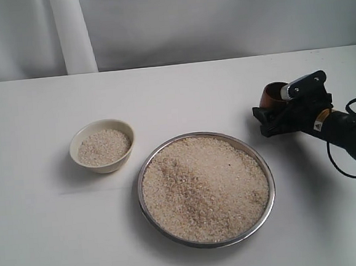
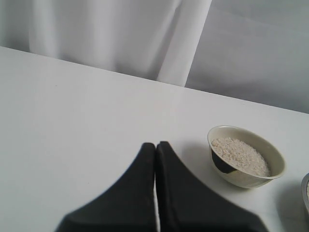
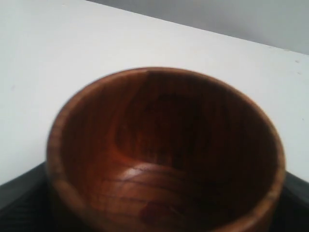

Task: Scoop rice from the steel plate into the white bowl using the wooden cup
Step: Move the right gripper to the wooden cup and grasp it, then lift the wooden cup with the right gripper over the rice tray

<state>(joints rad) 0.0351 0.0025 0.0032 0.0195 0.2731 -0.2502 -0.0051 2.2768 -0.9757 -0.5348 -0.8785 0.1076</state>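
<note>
The steel plate (image 1: pixel 140 197) lies at the table's middle front, heaped with rice (image 1: pixel 204 189). To its left stands the white bowl (image 1: pixel 110 166), partly filled with rice (image 1: pixel 104 146). Right of the plate and clear of it, my right gripper (image 1: pixel 276 108) is shut on the wooden cup (image 1: pixel 272 93). In the right wrist view the cup (image 3: pixel 164 145) fills the picture, its dark inside holds no grains, and a black finger (image 3: pixel 19 198) shows at its side. My left gripper (image 2: pixel 155 145) is shut on nothing, with the bowl (image 2: pixel 241 180) well off ahead and to its right.
A white curtain with a hanging fold (image 1: pixel 71 33) backs the white table (image 1: pixel 181 96). The right arm's black cable (image 1: pixel 354 171) loops near the right edge. In the left wrist view the plate's rim (image 2: pixel 306 191) just shows beside the bowl.
</note>
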